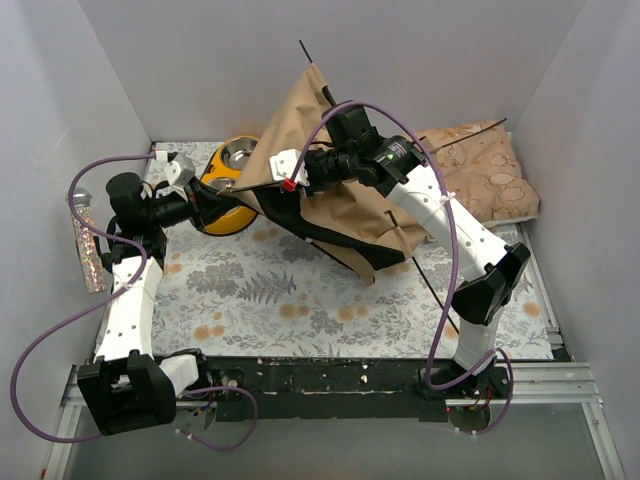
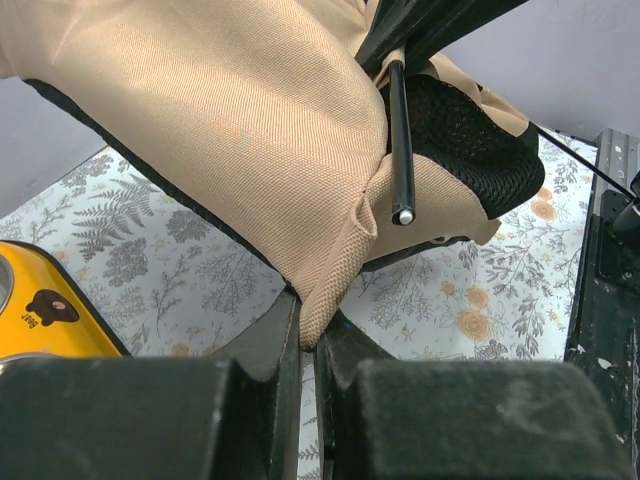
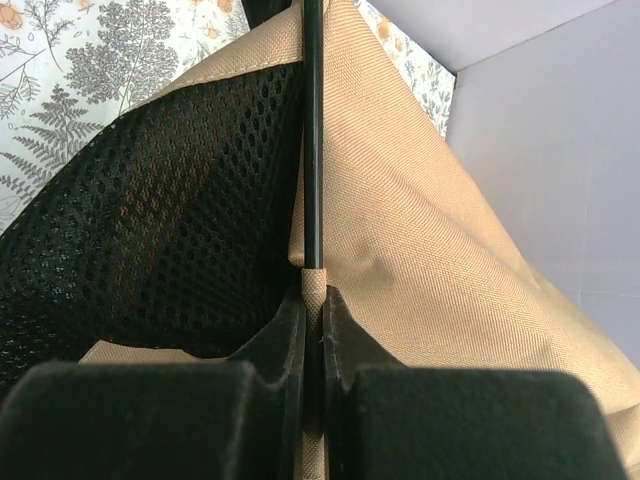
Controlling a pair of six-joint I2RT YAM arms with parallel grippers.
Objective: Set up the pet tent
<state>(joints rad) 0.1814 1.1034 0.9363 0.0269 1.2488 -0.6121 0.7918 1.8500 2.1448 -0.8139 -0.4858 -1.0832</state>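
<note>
Tan canvas pet tent (image 1: 335, 195) with black trim and thin black crossing poles: it hangs half-raised over the far middle of the floral-patterned tabletop (image 1: 270, 290), between the yellow double steel bowl (image 1: 228, 218) and the pinkish-beige patterned cushion (image 1: 490, 175). It is not yet a standing shape.

Left gripper (image 2: 308, 325): jaws all but closed, pinching a folded corner of the canvas. Right gripper (image 3: 313, 300): jaws all but closed on the tan sleeve where one thin black pole (image 3: 313, 130) enters. That pole's end (image 2: 401, 215) hangs free beside the black mesh panel (image 2: 470, 140), unseated.

I judge the step in hand to be tensioning the shell so the poles can seat. To do it well, I would draw the two held points apart evenly and hold the pole in line with its sleeve, so it neither bows sideways nor slips out. The left pinch is on a thin fold and may slide.

Pose: my left arm reaches forward, raised, wrist turned inward. My right arm arches high, wrist pointing left across the tent.
</note>
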